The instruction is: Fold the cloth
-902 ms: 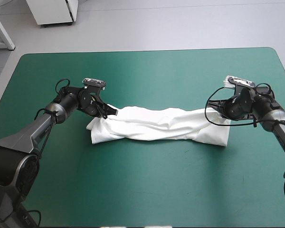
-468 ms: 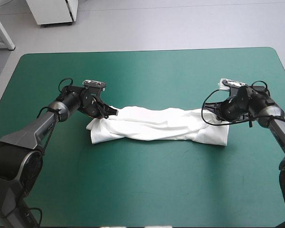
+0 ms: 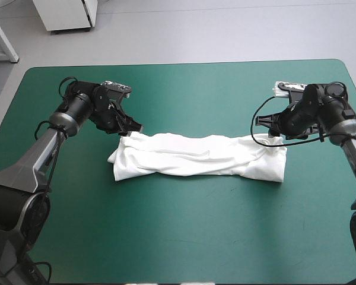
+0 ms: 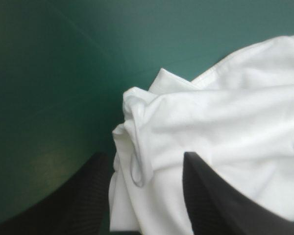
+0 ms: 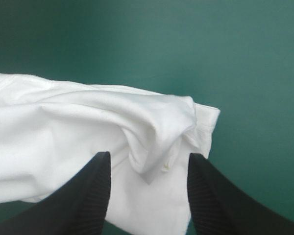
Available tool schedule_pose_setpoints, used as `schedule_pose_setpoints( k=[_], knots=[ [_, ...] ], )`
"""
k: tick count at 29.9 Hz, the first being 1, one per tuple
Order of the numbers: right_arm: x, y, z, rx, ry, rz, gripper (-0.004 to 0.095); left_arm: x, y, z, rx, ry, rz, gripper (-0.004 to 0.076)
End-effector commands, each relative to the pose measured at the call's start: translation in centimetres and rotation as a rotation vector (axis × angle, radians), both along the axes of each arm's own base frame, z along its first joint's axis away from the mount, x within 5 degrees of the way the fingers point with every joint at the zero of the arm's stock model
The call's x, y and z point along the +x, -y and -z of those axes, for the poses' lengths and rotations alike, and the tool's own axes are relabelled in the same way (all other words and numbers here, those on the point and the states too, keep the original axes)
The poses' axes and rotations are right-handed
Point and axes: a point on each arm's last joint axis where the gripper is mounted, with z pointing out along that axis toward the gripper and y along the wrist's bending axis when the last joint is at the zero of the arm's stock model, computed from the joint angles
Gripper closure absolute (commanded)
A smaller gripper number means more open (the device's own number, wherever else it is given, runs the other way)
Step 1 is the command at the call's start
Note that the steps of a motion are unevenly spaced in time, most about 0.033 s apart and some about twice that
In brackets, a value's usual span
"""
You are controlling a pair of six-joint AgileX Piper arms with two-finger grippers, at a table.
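After I released both ends of the white short-sleeved T-shirt, my left jaws and right jaws stood wide, drawn slightly back. That lengthwise fold looked set, and I judged a crosswise one remained.

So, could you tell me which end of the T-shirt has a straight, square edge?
The T-shirt end beside the right gripper: its edge runs straight, whereas the end by the left gripper bunches into a point.
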Motion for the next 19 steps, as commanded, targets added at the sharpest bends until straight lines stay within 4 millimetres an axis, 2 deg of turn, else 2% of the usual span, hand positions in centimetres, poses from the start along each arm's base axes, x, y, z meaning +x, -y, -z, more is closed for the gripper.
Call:
schedule_pose_setpoints(
  k=[1, 3, 5, 6, 9, 14, 16, 19],
  knots=[
    [-1.8, 0.6, -4.2, -0.023, 0.093, -0.035, 0.0509, -2.0, -0.3, -5.6, -0.036, 0.114, 0.026, 0.0321],
    [-2.6, 0.7, -5.1, -0.021, 0.114, -0.038, 0.0514, -2.8, -0.2, -6.7, -0.065, 0.137, 0.042, 0.0325],
    [-3.3, 0.7, -5.8, -0.018, 0.131, -0.04, 0.0515, -3.6, 0.1, -7.9, -0.127, 0.154, 0.071, 0.0384],
    [-3.6, 0.7, -6.1, -0.016, 0.138, -0.04, 0.0515, -4.0, 0.3, -8.3, -0.157, 0.158, 0.084, 0.044],
    [-4.5, 0.8, -7.0, -0.013, 0.153, -0.041, 0.0515, -4.9, 1.8, -9.5, -0.28, 0.188, 0.188, 0.0739],
    [-5.6, 0.8, -8.1, -0.008, 0.181, -0.04, 0.0521, -5.6, 5.7, -10.2, -0.42, 0.264, 0.341, 0.0733],
    [-5.7, 0.8, -8.2, -0.005, 0.184, -0.039, 0.0534, -5.6, 7.6, -9.4, -0.428, 0.255, 0.376, 0.0733],
    [-5.8, 0.8, -8.2, -0.004, 0.186, -0.039, 0.0559, -5.3, 10.3, -7.1, -0.42, 0.195, 0.426, 0.0733]
  ],
)
